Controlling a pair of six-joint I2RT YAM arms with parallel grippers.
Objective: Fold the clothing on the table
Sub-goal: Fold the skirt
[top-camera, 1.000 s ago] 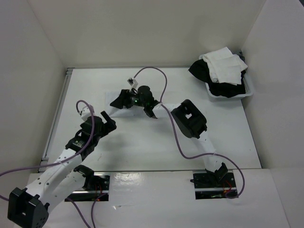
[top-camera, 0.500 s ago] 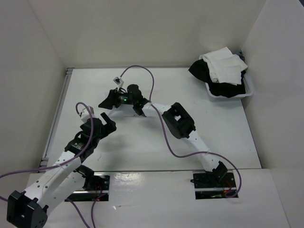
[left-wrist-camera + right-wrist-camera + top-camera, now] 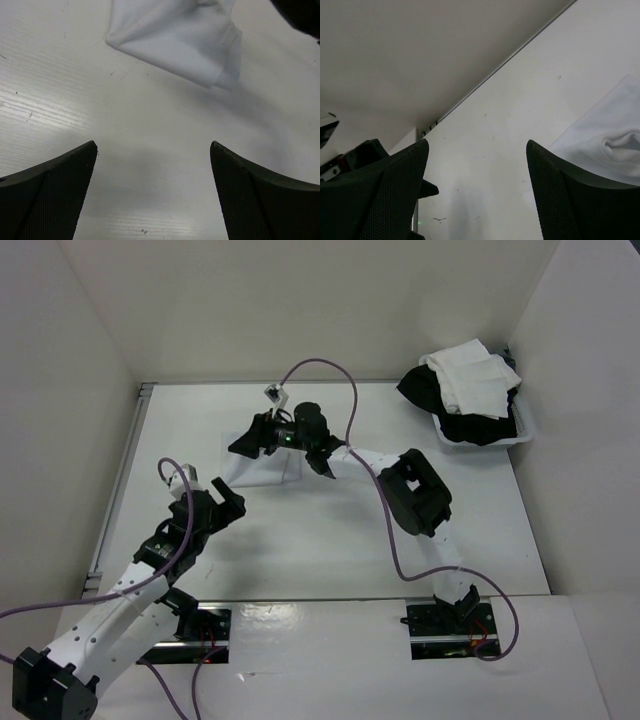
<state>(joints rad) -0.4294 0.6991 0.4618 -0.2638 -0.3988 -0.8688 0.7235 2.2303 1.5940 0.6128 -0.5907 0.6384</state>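
Note:
The clothing is a small, flat, pale piece lying left of the middle of the white table. It barely stands out against the table from above. My right gripper hovers over its far side, open, with nothing between the fingers. In the right wrist view a fold of the clothing lies to the right of the fingers. My left gripper sits just near-left of the clothing, open and empty. In the left wrist view a folded corner of the clothing lies ahead of it.
A white bin at the far right corner holds a heap of white and black garments. White walls enclose the table on three sides. A grey metal strip runs along the left edge. Purple cables loop over both arms.
My right gripper swung left over the clothing, then came back right and a little farther from the arm bases. The left arm barely shifted. Both grippers stayed open.

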